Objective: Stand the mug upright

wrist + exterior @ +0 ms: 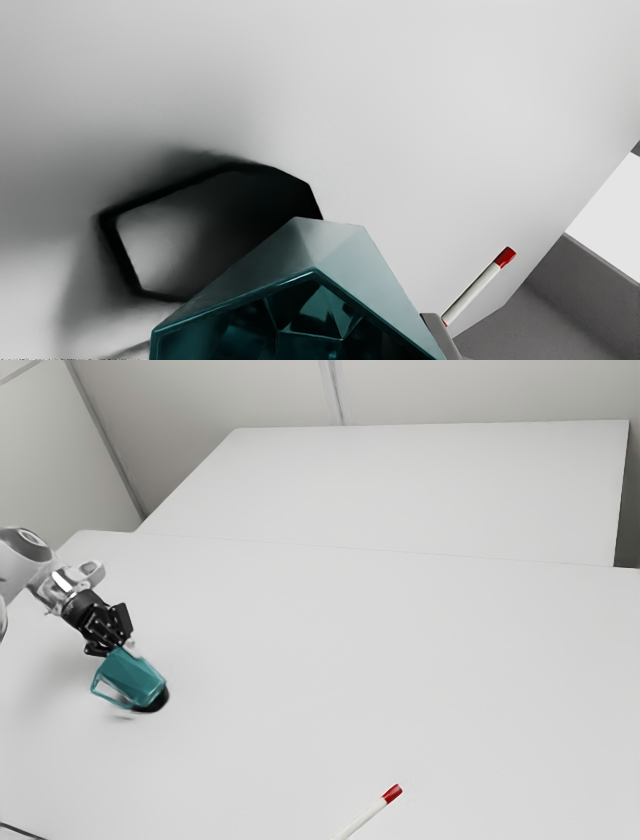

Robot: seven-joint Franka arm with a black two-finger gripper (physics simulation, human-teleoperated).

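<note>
In the exterior view, my gripper (125, 645) is at the far left, angled down onto the open end of the teal mug (132, 678). The mug is tilted, its mouth toward my hand, its base low toward the exterior view's right and its handle on the exterior view's left. A dark shadow lies under the base. In the wrist view, the mouth of the mug (320, 245) faces the camera between the fingertips of my gripper (292, 350), which is shut on it. One grey finger (442, 337) presses along its outer wall; the mug hides much of the other side.
A white stick with a red end (365, 818) lies on the white table (380, 660), near the exterior view's bottom edge and well away from the mug. Another white surface (430, 480) stands behind the table.
</note>
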